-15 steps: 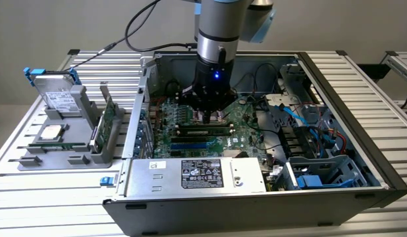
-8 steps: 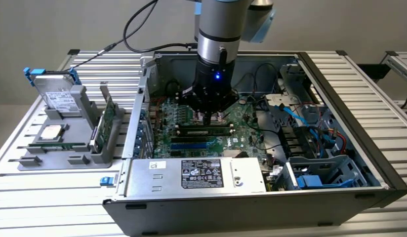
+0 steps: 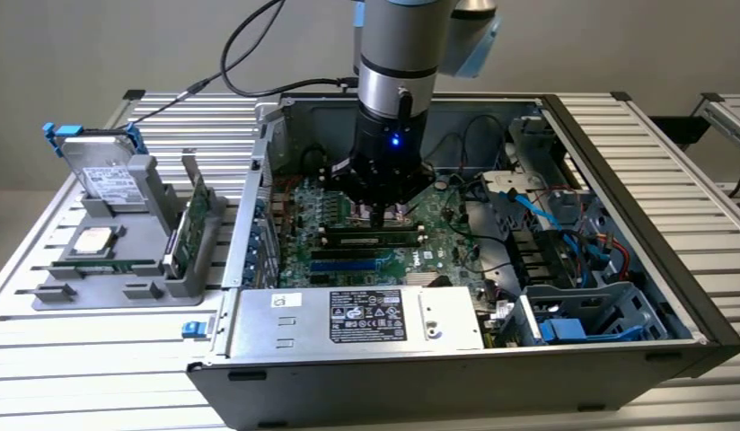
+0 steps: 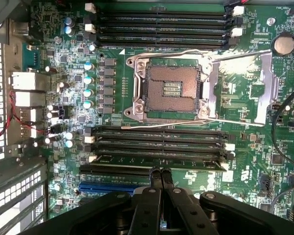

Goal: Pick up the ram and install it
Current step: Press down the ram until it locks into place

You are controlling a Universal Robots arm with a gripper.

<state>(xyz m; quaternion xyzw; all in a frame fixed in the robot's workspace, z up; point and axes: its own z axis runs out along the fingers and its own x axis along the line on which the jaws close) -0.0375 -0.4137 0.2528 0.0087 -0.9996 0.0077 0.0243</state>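
The hand, fingers pressed together, hangs inside the computer case directly above the ram, which lies seated in a motherboard slot, long axis running left-right.

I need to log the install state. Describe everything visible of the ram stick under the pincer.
The ram is a long, thin green board with a row of dark chips. It stands on edge in a slot of the motherboard, in the bank beside the CPU socket, inside the open computer case. It lies level along the slot. The pincer is directly over its middle with its fingers together; whether they touch the stick cannot be told.
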